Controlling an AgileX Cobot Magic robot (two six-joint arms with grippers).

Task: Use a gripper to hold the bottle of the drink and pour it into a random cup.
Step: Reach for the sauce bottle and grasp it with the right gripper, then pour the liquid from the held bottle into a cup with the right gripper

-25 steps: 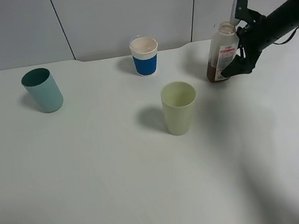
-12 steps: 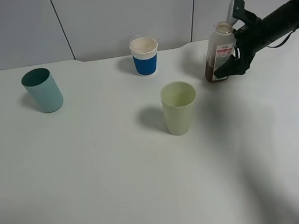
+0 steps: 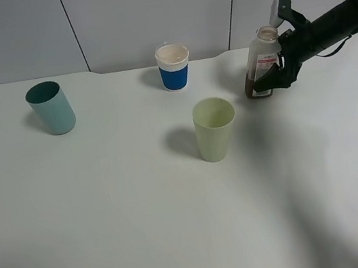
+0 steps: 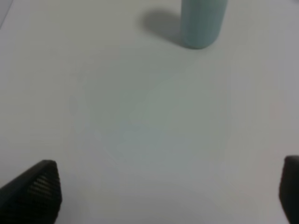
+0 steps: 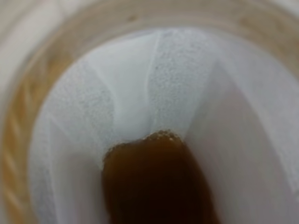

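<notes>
The right gripper [image 3: 280, 72] had its jaws clamped on the bottle of the drink [image 3: 261, 60] at the far right, which leaned a touch left with brown drink low inside. The pale yellow-green cup [image 3: 215, 128] stood near, down-left of it. Best to carry the neck over that rim, then tip slowly. The left gripper [image 4: 161, 193] hung spread wide, empty. There was a plain white table [image 3: 148, 235] and a grey panelled wall [image 3: 144, 9] behind.
</notes>
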